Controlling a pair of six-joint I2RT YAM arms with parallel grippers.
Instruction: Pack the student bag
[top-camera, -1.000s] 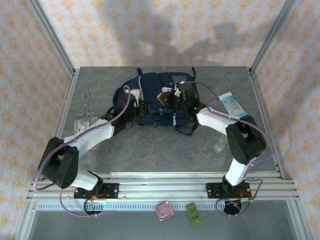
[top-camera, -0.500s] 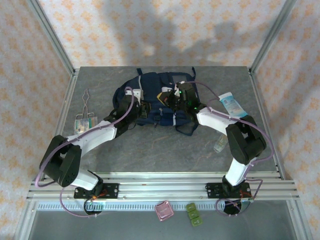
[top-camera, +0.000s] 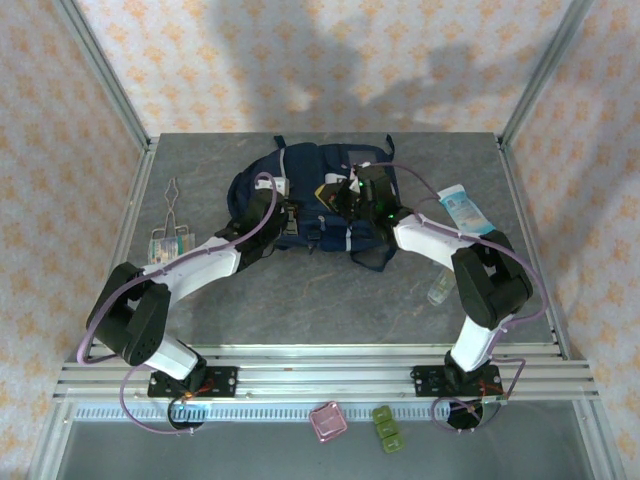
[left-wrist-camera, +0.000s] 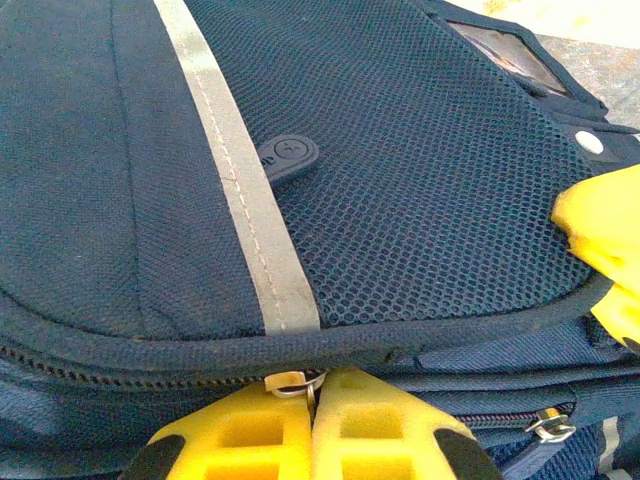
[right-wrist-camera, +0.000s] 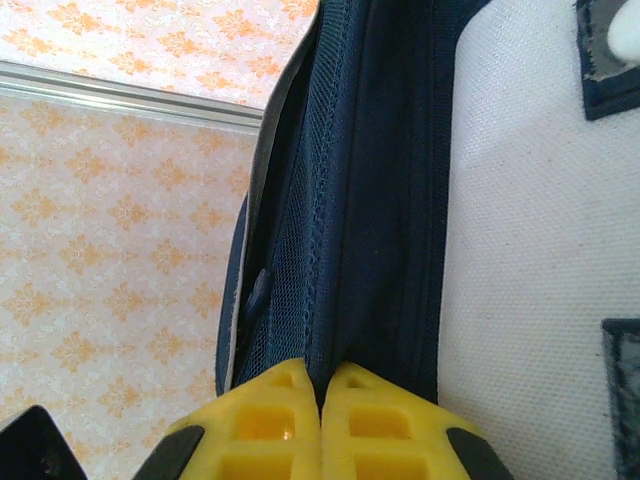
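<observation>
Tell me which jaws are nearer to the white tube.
Right. The right jaws grip the student bag left of the white tube; the left jaws grip it farther left.

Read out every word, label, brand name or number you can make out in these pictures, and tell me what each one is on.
No text can be read for certain.
Rubber tab on the student bag: raised marks, too blurred to read.
White and blue tube on the table: print too small to read.
Packet near the table's left edge: print too small to read.
</observation>
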